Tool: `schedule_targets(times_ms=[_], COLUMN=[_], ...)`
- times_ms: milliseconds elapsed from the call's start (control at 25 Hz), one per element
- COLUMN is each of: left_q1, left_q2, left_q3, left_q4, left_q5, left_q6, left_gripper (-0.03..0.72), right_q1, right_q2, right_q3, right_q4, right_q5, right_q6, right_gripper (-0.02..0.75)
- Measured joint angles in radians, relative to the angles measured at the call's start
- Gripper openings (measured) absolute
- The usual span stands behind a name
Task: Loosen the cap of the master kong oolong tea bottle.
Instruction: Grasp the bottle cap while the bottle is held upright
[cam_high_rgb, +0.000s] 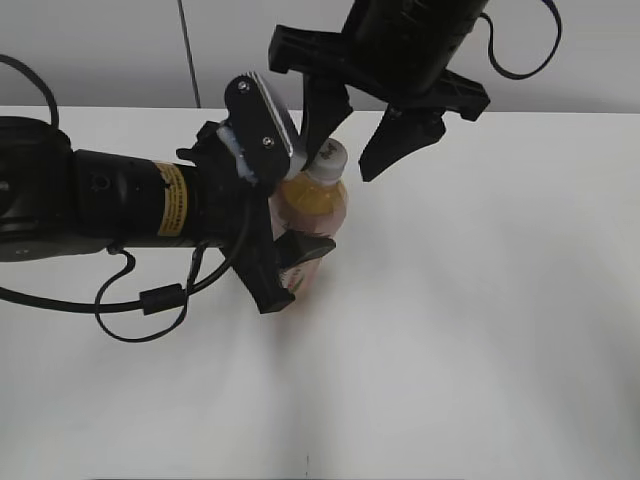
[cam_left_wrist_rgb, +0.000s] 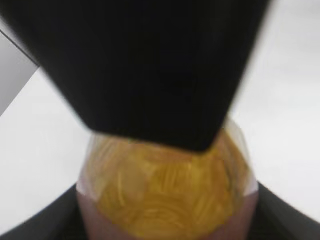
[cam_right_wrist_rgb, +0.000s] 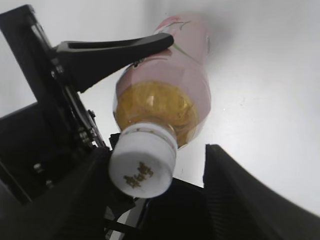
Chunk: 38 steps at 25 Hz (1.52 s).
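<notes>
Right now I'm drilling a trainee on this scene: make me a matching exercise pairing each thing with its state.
Things:
1. small round white plastic cap
2. tall clear plastic bottle of amber tea
3. left gripper
4. right gripper

States:
A. open, jaws astride the cap
B. clamped on the bottle's body
C. on the bottle's neck
D. held tilted above the white table

Pairs: 1-C, 2-D, 3-B, 4-A

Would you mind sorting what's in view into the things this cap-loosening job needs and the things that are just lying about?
Belongs to the job:
- bottle, held tilted above the table, clamped by the left tool
- cap, on the bottle
- right tool, open, straddling the cap

Just lying about:
- nothing loose; only the white table itself
</notes>
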Motion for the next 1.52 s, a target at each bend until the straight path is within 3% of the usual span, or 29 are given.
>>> schedule_targets(times_ms=[240,480,960,1520], left_q1=[0.000,0.000,0.000,0.000], left_q2=[0.000,0.000,0.000,0.000], left_q3=[0.000,0.000,0.000,0.000], left_q4=[0.003,0.007,0.007,0.007], left_q5=[0.000,0.000,0.000,0.001], left_q6=[0.000,0.000,0.000,0.000], left_gripper=[0.448,0.448,0.448,0.448], right_q1=[0.002,0.002,0.002,0.002], right_q2=[0.000,0.000,0.000,0.000], right_q3=[-0.002,-0.004,-0.005,-0.005], right_q4=[-0.013,-0.013,-0.016,-0.041], right_q5=[0.002,0.002,0.002,0.003], right_q6=[0.004,-0.016,-0.172,-0.553], right_gripper=[0.393,0.281,0.280,0.280])
